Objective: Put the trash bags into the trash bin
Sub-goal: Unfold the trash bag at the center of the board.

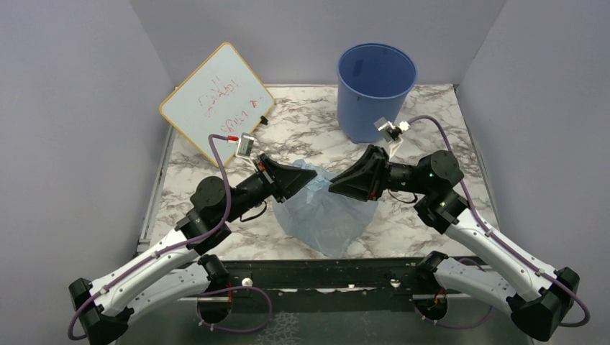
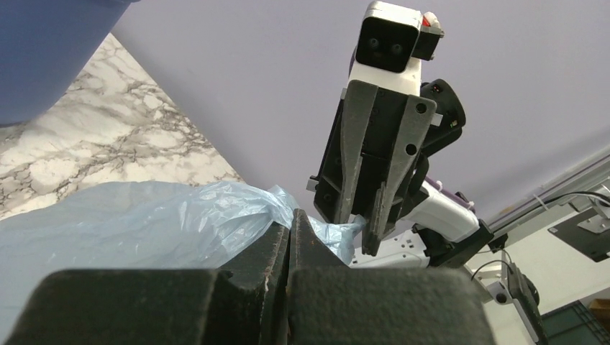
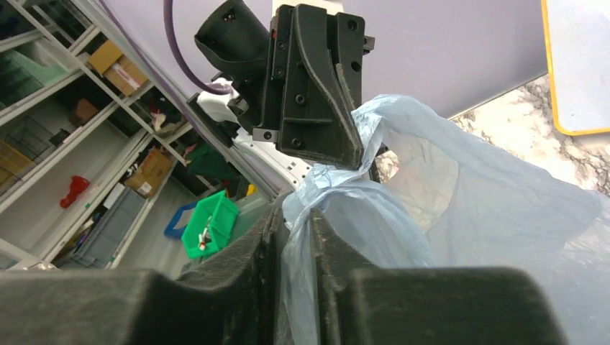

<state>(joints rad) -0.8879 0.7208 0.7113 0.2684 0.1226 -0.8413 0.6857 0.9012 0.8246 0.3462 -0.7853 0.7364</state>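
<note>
**Trash bag (image 1: 324, 215) pinched from one side**

The left gripper (image 1: 309, 175) is clenched on the bag's top edge at 10 o'clock. The right gripper (image 1: 336, 188) is closing on it at 1 o'clock. The crinkled film hangs beneath them over the table (image 1: 446, 122). The trash bin (image 1: 376, 86) is seen apart, at 1 o'clock.

Left hand (image 2: 290, 219) closed on crinkled trash bag (image 2: 144, 223), right hand (image 2: 360, 231) opposite closing on its edge, marble table (image 2: 108, 136)
</note>
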